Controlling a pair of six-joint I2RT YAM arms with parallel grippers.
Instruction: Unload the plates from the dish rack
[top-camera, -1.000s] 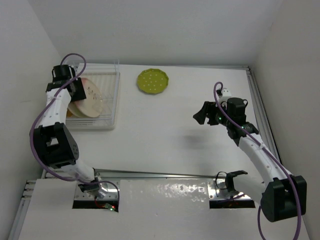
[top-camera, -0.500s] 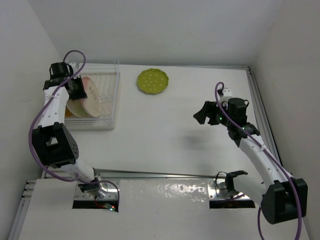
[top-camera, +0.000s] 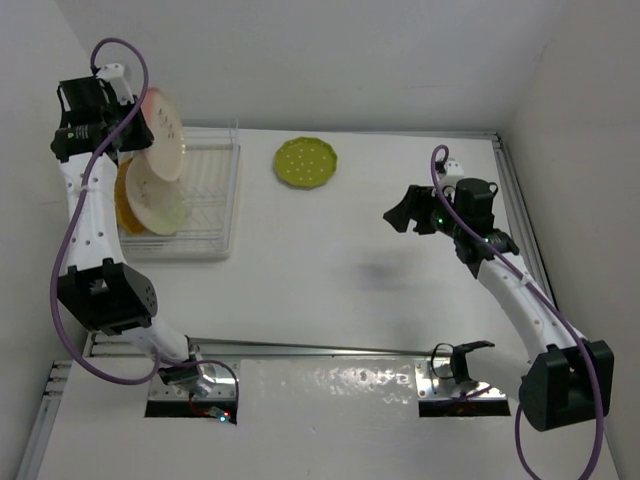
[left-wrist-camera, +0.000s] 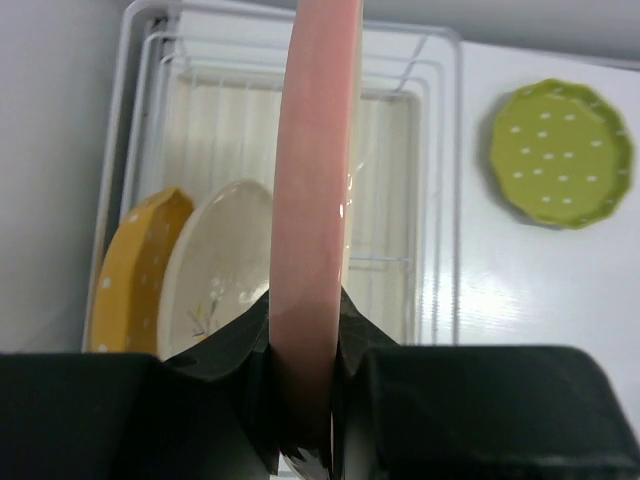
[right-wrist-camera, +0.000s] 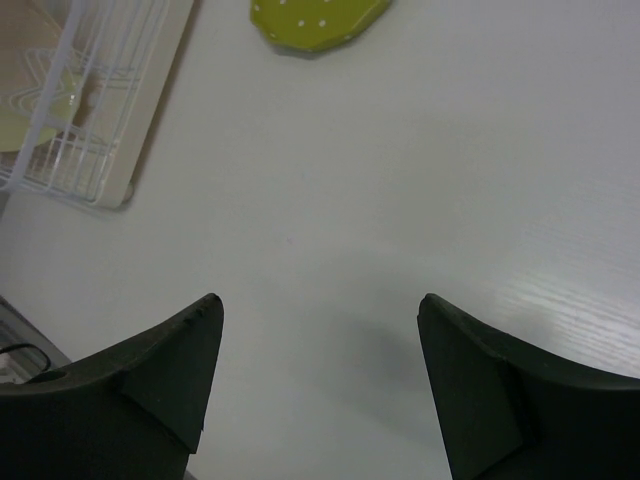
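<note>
Green plate (top-camera: 306, 162) out, top centre; my left gripper (left-wrist-camera: 305, 400) clamps the pink plate (left-wrist-camera: 315, 200) above the rack (left-wrist-camera: 390, 180); yellow plate (left-wrist-camera: 130, 265) and cream plate (left-wrist-camera: 220, 265) wait inside. Right gripper (right-wrist-camera: 320, 340) gapes.

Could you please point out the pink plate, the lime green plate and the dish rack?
pink plate (left-wrist-camera: 315, 200), left wrist view, on its edge-on rim.
lime green plate (top-camera: 306, 162), top external view, at its centre.
dish rack (left-wrist-camera: 385, 200), left wrist view, on its bare ridged floor.
</note>
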